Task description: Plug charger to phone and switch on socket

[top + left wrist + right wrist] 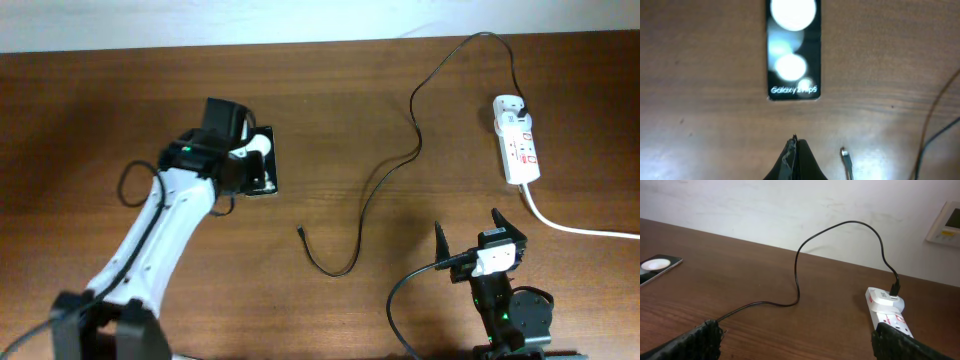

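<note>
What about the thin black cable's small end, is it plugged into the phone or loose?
Loose. The charger tip lies on the table, clearly apart from the phone; bare wood shows between them.

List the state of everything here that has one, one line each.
phone, lying flat, screen up, nothing plugged into it.
charger, one end plugged into the socket, other end lying free.
socket, charger plugged in; switch position too small to tell.
left tool, shut, empty, just short of the phone.
right tool, open, empty.

wooden table (100, 100), white wall (740, 205), wall plate (947, 222)
</note>
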{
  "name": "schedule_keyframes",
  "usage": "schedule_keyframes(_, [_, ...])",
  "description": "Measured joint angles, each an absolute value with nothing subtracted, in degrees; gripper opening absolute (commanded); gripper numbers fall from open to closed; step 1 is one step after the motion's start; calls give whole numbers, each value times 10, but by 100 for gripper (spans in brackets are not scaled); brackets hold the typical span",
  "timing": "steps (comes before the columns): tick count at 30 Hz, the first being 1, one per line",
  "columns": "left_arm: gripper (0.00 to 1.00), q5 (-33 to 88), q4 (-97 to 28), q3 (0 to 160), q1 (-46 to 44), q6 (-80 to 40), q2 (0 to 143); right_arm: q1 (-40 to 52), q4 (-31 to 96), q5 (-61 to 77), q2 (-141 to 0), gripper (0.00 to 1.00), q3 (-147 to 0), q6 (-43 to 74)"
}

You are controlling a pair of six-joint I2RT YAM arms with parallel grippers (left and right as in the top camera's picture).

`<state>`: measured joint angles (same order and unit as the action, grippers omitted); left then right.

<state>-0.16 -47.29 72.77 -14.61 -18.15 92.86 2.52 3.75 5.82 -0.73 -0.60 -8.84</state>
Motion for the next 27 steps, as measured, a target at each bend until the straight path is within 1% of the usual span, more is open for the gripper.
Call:
schedule_keyframes(3, [24, -25, -411, 728, -167, -184, 972, 25, 37, 58, -7, 99, -6, -88])
schedule_keyframes(4, [33, -27, -401, 728, -169, -184, 979, 25, 37, 58, -7, 99, -6, -88])
schedule_keyframes(5, [46, -30, -386, 728, -170, -183, 989, 25, 37, 58, -7, 99, -6, -88])
schedule_keyframes(6, [71, -33, -368, 728, -171, -188, 1001, 25, 37, 58, -7, 99, -6, -88])
schedule_keyframes(7, [82, -35, -355, 728, -171, -188, 1014, 25, 37, 58, -7, 99, -6, -88])
schedule_keyframes(8, [88, -35, -347, 728, -171, -186, 1026, 25, 37, 58, -7, 99, -6, -88])
schedule_keyframes(11, [97, -37, -324, 728, -171, -174, 1052, 25, 37, 58, -7, 99, -6, -88])
schedule_keyframes(13, [99, -37, -304, 728, -171, -160, 1073, 25, 37, 58, -7, 99, -6, -88])
schedule_keyframes(21, [99, -40, -288, 728, -171, -143, 1136, 25, 37, 58, -7, 99, -6, -88])
schedule_keyframes(27, [100, -62, -276, 735, -172, -139, 1148, 25, 37, 58, -7, 99, -6, -88])
